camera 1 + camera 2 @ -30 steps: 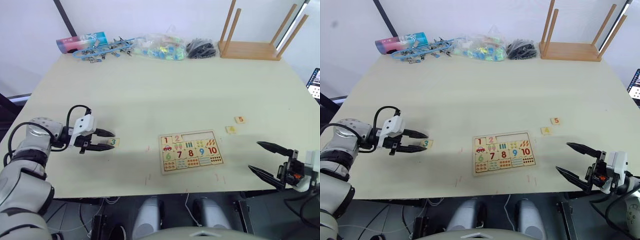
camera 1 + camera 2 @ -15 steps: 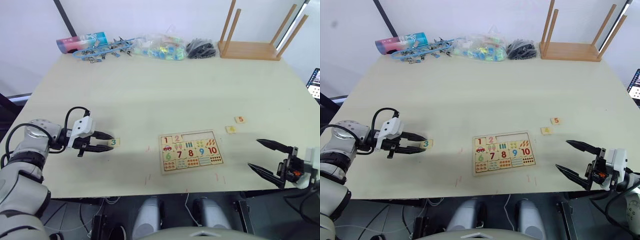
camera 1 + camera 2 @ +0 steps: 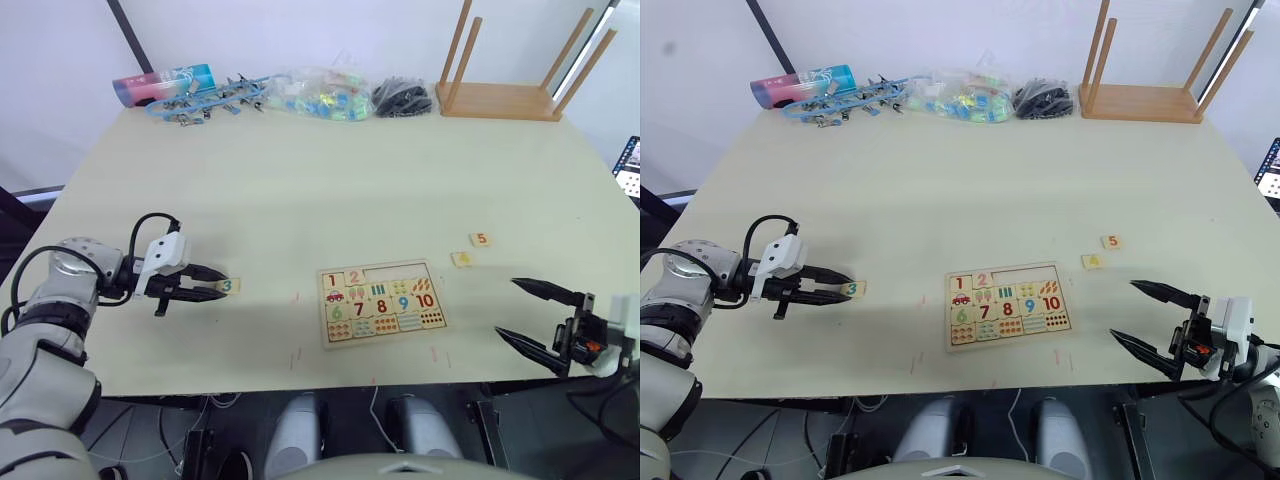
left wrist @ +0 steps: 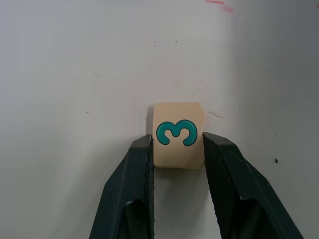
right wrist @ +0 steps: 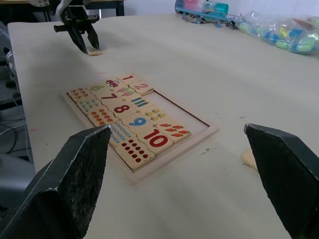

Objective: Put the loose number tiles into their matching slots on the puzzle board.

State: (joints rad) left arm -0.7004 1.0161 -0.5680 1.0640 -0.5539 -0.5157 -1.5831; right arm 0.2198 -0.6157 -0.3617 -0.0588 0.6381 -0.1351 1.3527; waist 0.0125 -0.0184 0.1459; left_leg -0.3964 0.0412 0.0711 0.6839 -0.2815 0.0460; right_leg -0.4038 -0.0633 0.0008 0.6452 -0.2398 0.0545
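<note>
Right now my left pincer [image 3: 222, 285] lies low over the table [image 3: 330, 190], its two black fingers [image 4: 137, 174] set either side of the 3 tile [image 4: 178, 134]; the wrist view shows the tile sitting between the tips with each finger against or just beside an edge, so I would say it is closing on the tile, though I cannot tell whether it grips firmly, and the tile lies flat on the table. My right pincer [image 3: 528, 313] hangs spread wide apart near the table's front edge, grasping nothing. The puzzle board [image 3: 381, 301] lies between my two pincers, nearer the right one, and from the right wrist it sits straight ahead of the spread fingers. In its top row the 1 and 2 are seated at the end nearer my left pincer, and the rest of the slots [image 3: 405, 270] in that row stand bare. The 4 tile [image 3: 461, 259] and the 5 tile [image 3: 481, 239] lie loose on the table just beyond the board's far right corner, near each other but apart, ahead of my right pincer
</note>
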